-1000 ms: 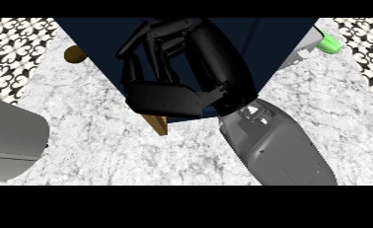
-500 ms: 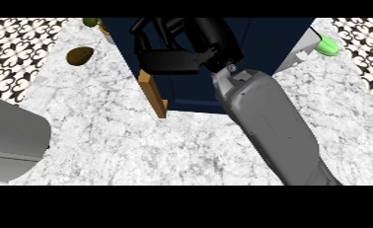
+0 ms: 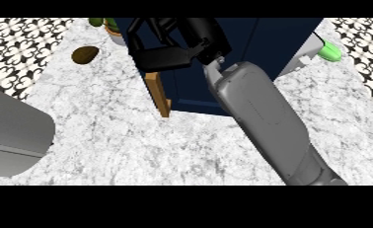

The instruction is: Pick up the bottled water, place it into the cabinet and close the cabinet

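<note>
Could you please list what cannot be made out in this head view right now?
- Bottled water: not seen; the right hand and forearm block the cabinet front.
- Cabinet interior: hidden behind the dark blue door and the hand.
- Left hand: cut off; only a grey forearm shows at the left edge.
- Green-capped object: partly cut off by the cabinet.

A: What holds everything here?
B: A white marbled counter. A dark blue cabinet stands on it at the far edge, its wooden door handle jutting toward the near side.
A: Anything else lying on it?
B: A brown oval thing near the far left corner, apart from the cabinet
</note>
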Tool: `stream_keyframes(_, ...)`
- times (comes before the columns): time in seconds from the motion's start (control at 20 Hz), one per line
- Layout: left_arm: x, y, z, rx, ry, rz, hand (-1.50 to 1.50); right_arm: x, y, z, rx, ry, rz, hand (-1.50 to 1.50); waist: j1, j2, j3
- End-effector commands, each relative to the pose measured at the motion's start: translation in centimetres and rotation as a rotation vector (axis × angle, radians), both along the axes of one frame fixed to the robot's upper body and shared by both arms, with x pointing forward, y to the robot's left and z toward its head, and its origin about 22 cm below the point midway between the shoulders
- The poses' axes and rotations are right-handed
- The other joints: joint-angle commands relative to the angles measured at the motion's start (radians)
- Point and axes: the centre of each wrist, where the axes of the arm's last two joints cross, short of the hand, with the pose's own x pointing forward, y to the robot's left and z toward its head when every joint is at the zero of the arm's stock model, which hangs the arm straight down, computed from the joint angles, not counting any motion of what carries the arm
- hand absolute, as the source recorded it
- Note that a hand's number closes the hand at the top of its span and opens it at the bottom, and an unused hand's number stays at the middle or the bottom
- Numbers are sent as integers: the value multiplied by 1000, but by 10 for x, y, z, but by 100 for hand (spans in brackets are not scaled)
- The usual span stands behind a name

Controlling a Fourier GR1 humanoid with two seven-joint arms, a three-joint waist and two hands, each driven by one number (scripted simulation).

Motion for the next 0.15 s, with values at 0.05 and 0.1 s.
stream_keyframes(0.05, 12, 2, 6, 8, -14, -16, 150, 39, -31, -24, -36, 134, -190, 150, -9, 64, 6)
stream_keyframes(0.1, 6, 1, 9, 7, 4, -24, 150, 37, -34, -40, -41, 151, -198, 150, -4, 61, 7)
